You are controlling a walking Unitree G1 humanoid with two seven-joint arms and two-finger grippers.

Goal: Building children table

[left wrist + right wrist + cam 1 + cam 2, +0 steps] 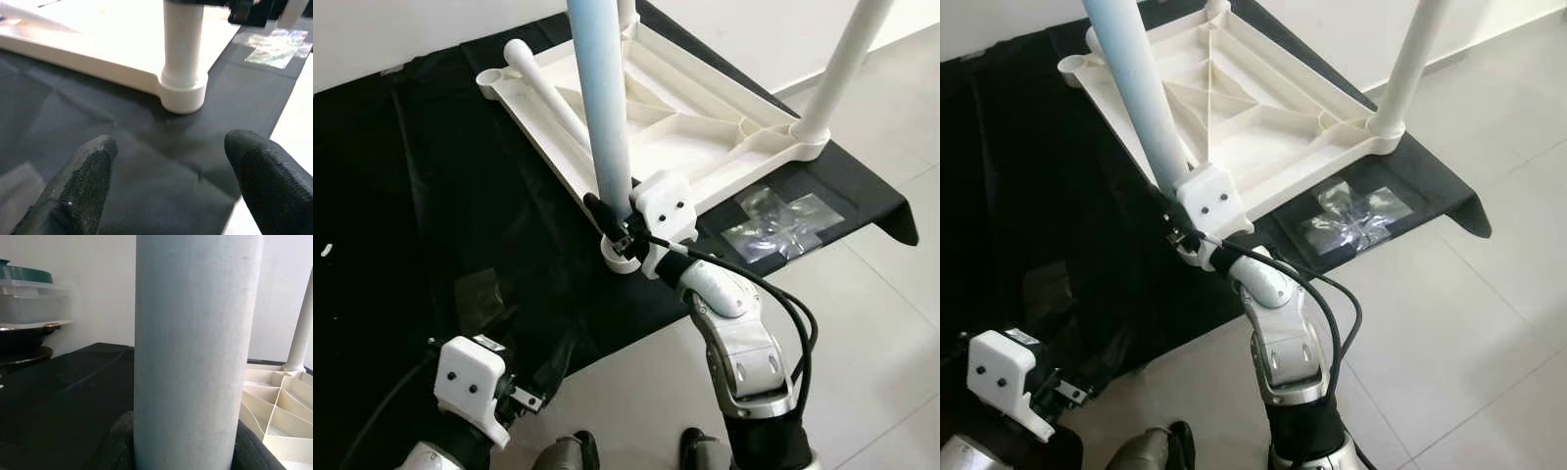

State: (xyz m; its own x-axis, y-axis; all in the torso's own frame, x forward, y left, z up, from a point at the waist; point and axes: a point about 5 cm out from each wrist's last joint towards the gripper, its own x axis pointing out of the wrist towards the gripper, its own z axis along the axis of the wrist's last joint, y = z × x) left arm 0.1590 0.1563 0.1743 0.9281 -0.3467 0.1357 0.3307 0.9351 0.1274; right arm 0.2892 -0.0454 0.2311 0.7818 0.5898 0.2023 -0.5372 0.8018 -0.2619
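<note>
Gripping the leg [607,108] low down, the right tool [619,233] is clamped tight around it. Left tool [166,181] hangs wide open over the black cloth [431,196].

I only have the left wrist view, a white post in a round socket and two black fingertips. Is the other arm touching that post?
Observer: Yes. The right gripper is closed around the pale blue leg just above the corner socket.
Operator: Okay, and is the tabletop the right way up?
Observer: No, the white tabletop lies upside down on the black cloth, ribs facing up.
Operator: Any other legs fitted?
Observer: A white leg stands in the corner on the robot's right, and another white leg lies loose across the tabletop.
Operator: Where's my gripper?
Observer: The left gripper hangs open, low above the cloth, holding nothing.
</note>
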